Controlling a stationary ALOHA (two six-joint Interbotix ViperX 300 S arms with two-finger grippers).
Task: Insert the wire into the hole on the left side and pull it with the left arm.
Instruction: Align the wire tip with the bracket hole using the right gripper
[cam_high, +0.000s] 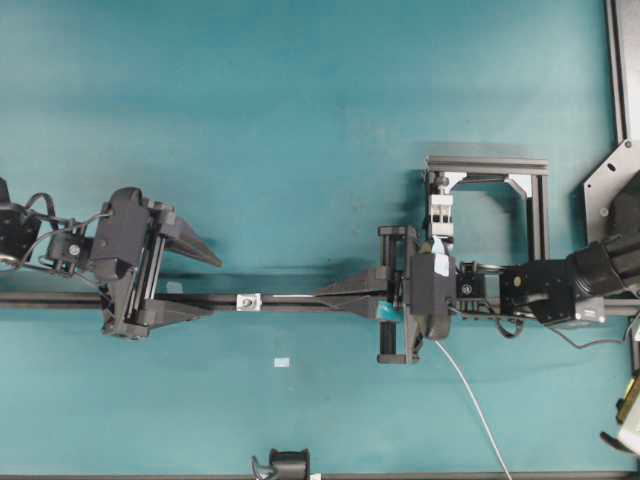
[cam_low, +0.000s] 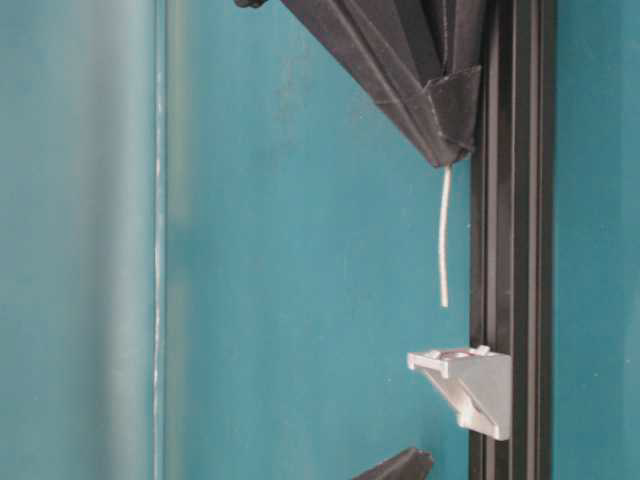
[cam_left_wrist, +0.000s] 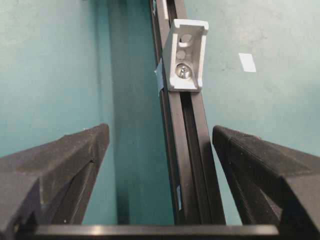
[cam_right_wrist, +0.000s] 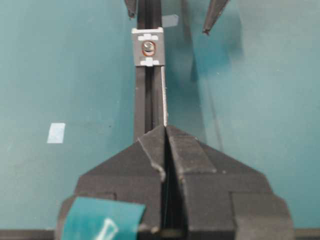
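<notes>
Poking out of the closed right gripper (cam_right_wrist: 165, 131), the wire (cam_low: 444, 238) showed as a short, stiff, pale tip, and we saw it run along the black rail (cam_high: 300, 300) toward the small silver bracket (cam_low: 468, 388). At table level the tip stopped just short of the bracket, with a clear gap of teal between the two, so we called it not yet in. The hole (cam_left_wrist: 182, 53) we could pick out only from the left wrist view, a small round opening in the bracket's face, above its screw; whether the tip lined up with it, we could not tell.

From overhead we followed the rest of the wire (cam_high: 470, 395) trailing out behind the right gripper (cam_high: 335, 293) and off toward the bottom edge of the table (cam_high: 300, 120). That gripper's fingers were pressed together on the wire, and a teal tape patch (cam_right_wrist: 102, 216) sat on its body.

On the other side of the bracket (cam_high: 250, 301), the left gripper (cam_high: 205, 285) waited with its jaws spread wide and nothing between them but the rail. Its two pointed fingers (cam_left_wrist: 60, 165) straddled the rail in the wrist view, with the bracket just ahead of them.

Further out, we spotted a small pale tape scrap (cam_high: 281, 362) on the table below the rail, and a grey metal frame (cam_high: 490, 200) standing behind the right arm.
</notes>
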